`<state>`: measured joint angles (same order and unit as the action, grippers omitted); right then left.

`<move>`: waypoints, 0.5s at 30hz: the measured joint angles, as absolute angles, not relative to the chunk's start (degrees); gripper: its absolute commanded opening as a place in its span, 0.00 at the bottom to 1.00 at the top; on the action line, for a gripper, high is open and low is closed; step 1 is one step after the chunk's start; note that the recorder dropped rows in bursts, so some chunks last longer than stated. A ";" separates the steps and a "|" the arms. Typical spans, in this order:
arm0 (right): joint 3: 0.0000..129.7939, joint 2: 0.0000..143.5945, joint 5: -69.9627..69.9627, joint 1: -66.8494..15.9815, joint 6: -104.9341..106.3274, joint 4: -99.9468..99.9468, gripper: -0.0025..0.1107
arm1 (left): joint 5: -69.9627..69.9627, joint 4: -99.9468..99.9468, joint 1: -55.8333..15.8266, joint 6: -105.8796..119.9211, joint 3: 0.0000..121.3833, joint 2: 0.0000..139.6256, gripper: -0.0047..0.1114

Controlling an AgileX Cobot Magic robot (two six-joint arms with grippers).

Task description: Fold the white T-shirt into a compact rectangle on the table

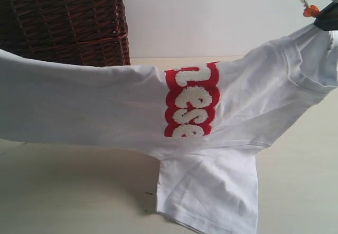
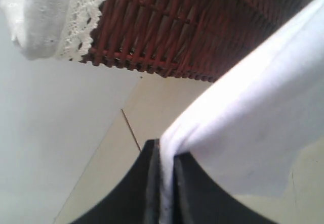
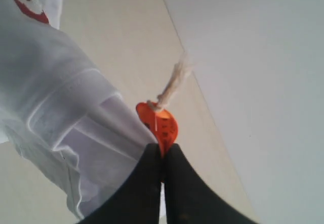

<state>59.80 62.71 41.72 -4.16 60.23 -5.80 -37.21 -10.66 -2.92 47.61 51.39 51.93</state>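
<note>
The white T-shirt hangs stretched in the air across the exterior view, its red-and-white lettering turned sideways and one sleeve drooping to the table. My left gripper is shut on a bunched edge of the white T-shirt; it is out of frame in the exterior view. My right gripper is shut on the collar end of the white T-shirt, with the orange tag pinched between its jaws. In the exterior view that gripper holds the shirt high at the upper right.
A dark brown wicker basket with a white lace-edged liner stands at the back left, close behind the stretched shirt. A pale wall rises behind the table.
</note>
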 measured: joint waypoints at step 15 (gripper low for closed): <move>59.80 47.63 51.65 -4.16 53.61 -6.50 0.02 | -45.76 -1.06 -2.92 47.07 52.46 37.83 0.04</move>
